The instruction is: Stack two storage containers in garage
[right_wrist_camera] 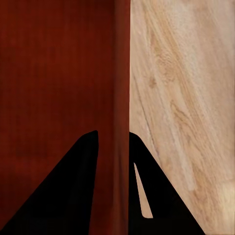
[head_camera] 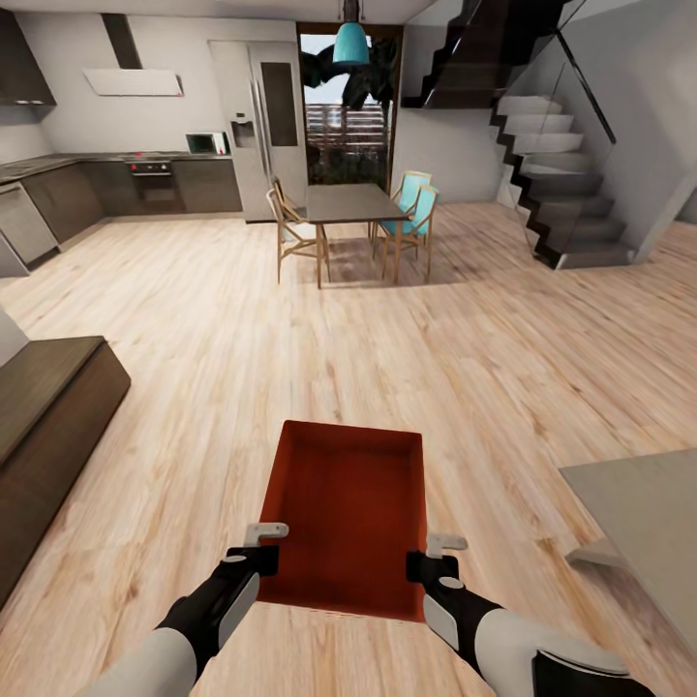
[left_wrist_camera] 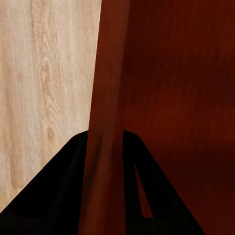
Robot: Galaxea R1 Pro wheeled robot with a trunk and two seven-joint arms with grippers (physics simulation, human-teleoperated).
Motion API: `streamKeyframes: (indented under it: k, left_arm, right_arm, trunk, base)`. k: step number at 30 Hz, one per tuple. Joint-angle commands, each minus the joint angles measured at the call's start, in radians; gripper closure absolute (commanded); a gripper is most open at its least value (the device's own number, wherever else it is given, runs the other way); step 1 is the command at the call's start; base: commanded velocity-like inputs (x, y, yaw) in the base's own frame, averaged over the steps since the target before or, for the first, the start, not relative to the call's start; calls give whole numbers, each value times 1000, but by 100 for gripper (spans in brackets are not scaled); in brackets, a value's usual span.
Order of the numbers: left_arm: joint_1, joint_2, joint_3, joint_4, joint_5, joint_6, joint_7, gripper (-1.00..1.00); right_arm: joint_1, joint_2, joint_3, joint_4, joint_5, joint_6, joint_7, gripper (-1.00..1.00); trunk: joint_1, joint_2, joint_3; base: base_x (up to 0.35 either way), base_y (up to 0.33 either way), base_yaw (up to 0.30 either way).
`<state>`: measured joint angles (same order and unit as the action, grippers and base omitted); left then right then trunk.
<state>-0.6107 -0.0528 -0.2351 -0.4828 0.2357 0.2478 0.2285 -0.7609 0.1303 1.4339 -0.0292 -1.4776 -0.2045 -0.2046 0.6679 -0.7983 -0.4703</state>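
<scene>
Home, open kitchen (head_camera: 145, 179), dining table (head_camera: 350, 203), staircase (head_camera: 557, 165)

A: What's the floor (head_camera: 407, 329) here?
B: Light wood planks, whole room.
A: What's standing on it?
B: Dining table (head_camera: 350, 205) w/ chairs (head_camera: 411, 225) either side, far end. Staircase (head_camera: 566, 184) foot at the far right. Kitchen cabinets (head_camera: 116, 186) along the far left wall.

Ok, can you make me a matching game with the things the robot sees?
Things:
1. bin
2. hanging lamp
3. dining table
4. stairs

Clues:
A. teal, up high
B. far right of the room
C. orange-red, a claw on each side wall
D. chairs around it

Pairs: 1-C, 2-A, 3-D, 4-B. The left claw and right claw grip the bin.
</scene>
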Motion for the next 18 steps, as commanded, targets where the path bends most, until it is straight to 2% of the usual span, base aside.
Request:
streamKeyframes:
  k: [1,18]
  left_arm:
    - [-1,18,20,-22,-1,5,14,100]
    - [-1,18,20,-23,-1,5,15,100]
  right_arm:
    - [0,-12,27,8,-12,0,-4,100]
    - [0,-11,30,8,-2,-5,-1,100]
  trunk:
    - [1,-1,-1]
    - [1,-1,-1]
  base:
    - [320,0,0]
    - [320,0,0]
